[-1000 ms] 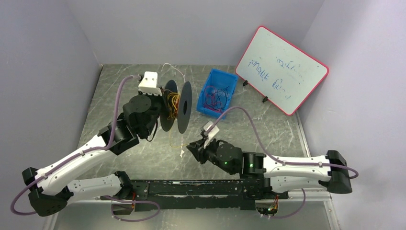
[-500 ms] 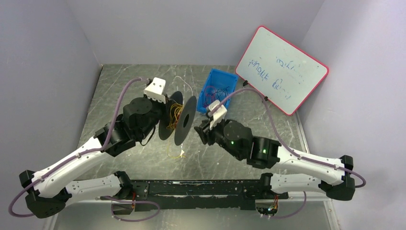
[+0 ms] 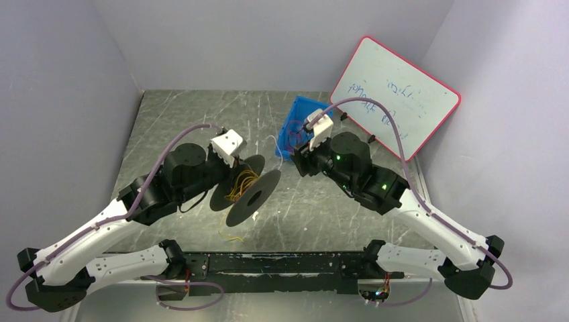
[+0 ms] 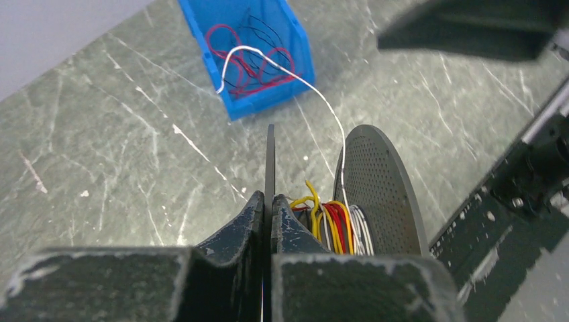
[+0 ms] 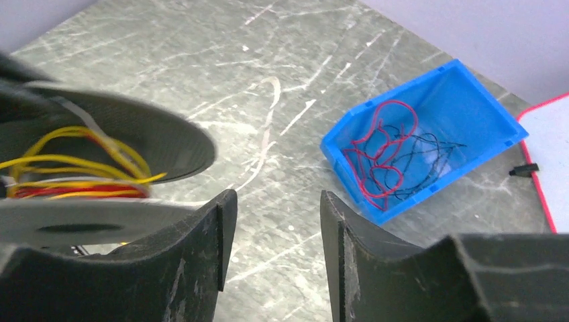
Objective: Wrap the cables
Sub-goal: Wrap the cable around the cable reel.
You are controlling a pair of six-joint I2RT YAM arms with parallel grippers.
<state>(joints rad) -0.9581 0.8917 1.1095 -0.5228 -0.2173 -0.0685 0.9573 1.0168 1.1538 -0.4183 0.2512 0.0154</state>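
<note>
Top view: the right gripper (image 3: 300, 159) has swung from mid-table near 6 o'clock up to 1 o'clock, and now sits at the near edge of the blue bin (image 3: 292, 129). Its jaws have parted on the way. The left gripper (image 3: 233, 166) has pulled the spool (image 3: 253, 194) back toward 7 o'clock and tipped it from upright flanges to a slant. A few loose yellow strands (image 3: 231, 237) trail on the table (image 3: 174, 121) below it. Left wrist view: the left gripper (image 4: 268, 209) is clamped tight on one flange of the spool. The cables (image 4: 332, 225), yellow, red and white, are wound on the core. One white cable (image 4: 295, 70) runs off toward 12 o'clock and arcs over the bin, its end at the bin's wall, not yet wound in. Red cables (image 4: 251, 64) and some thin dark ones lie loose inside the bin. Right wrist view: the right gripper's fingers (image 5: 225, 208) are spread with nothing between them. The bin with its red tangle is ahead at 2 o'clock and the spool is at 9 o'clock. Judgement: the right arm looks done with one strand and is heading to pick either the white tail or a fresh cable from the bin. The task is mid-way, with plenty still unwound.
</note>
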